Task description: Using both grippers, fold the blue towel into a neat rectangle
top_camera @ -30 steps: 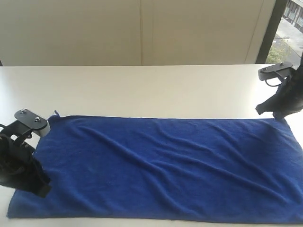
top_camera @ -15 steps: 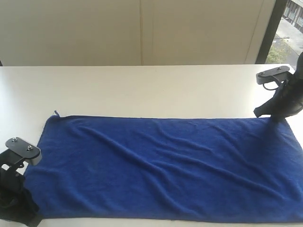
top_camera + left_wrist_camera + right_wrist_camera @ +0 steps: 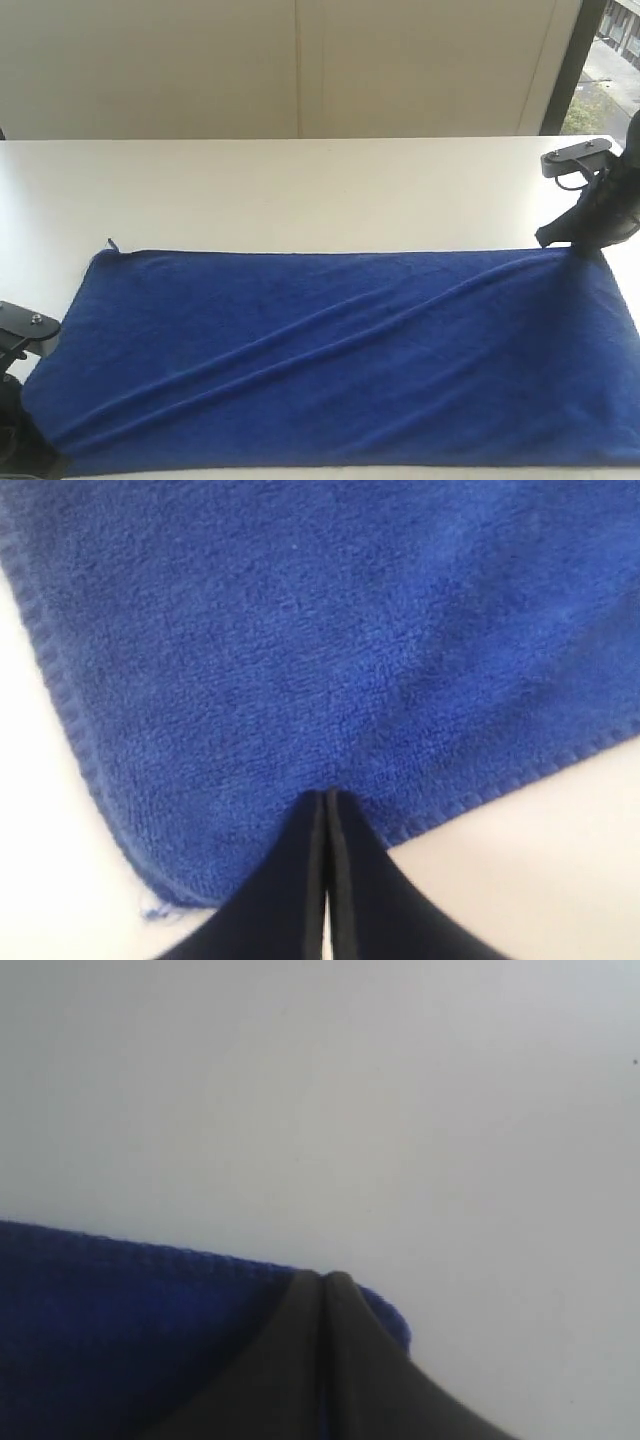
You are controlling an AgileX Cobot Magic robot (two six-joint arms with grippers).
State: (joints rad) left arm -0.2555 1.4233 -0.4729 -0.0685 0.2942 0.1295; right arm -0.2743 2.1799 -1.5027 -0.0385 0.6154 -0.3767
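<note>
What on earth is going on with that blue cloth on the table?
Two robot arms are handling the blue towel, which lies spread flat on the white table. The left pincer is closed on its near left corner, the right pincer on the far right corner. It is stretched taut between them; nothing is folded yet.

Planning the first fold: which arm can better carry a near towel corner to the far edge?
Probably left: the left gripper pinches the blue towel at a near corner; the right gripper, at a far one.
</note>
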